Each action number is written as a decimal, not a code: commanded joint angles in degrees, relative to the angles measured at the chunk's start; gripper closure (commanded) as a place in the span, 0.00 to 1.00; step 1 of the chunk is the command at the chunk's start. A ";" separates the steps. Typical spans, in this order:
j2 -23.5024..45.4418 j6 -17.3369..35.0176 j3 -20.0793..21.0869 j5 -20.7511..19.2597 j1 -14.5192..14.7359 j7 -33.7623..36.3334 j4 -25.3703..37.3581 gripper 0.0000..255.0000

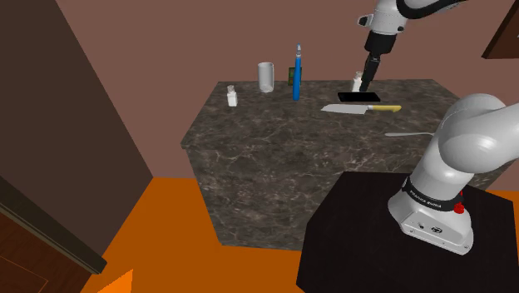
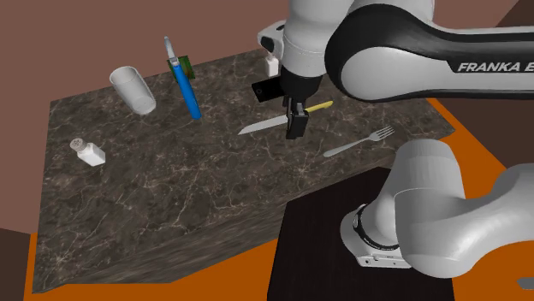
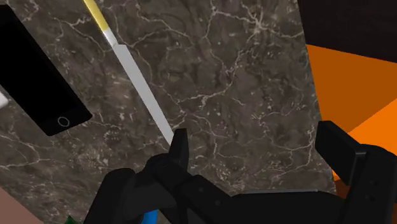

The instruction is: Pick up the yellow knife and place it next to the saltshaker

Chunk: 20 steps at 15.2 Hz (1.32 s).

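The knife [image 1: 362, 108] lies flat on the dark marble counter [image 1: 274, 158], its yellow handle [image 2: 320, 106] toward the stand and its grey blade [image 3: 137, 83] pointing away. My black gripper [image 2: 297, 128] hangs open above the counter, over the blade end of the knife [image 2: 264, 126]. In the wrist view the blade tip ends just beside one finger [image 3: 180, 149], and nothing lies between the two fingers. The saltshaker [image 1: 232, 96], white with a grey top, stands far off near the counter's opposite end [image 2: 88, 151].
A black phone [image 1: 358, 96] lies just beyond the knife, with a small white shaker [image 1: 357, 81] behind it. A fork [image 2: 359, 143] lies near the stand. A pale cup [image 1: 265, 76] and a tall blue pen-like object [image 1: 296, 79] stand at the back.
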 commanded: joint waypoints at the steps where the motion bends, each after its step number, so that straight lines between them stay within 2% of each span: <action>1: 0.94 3.22 -3.84 -2.85 -0.49 -5.06 -1.74 0.00; 7: 8.48 13.26 -15.58 -9.25 0.48 -18.88 -2.41 0.00; 12: 18.26 22.59 -26.93 -11.27 5.16 -31.04 0.17 0.00; 20: 23.83 30.61 -31.25 -11.03 7.81 -31.89 -2.23 0.00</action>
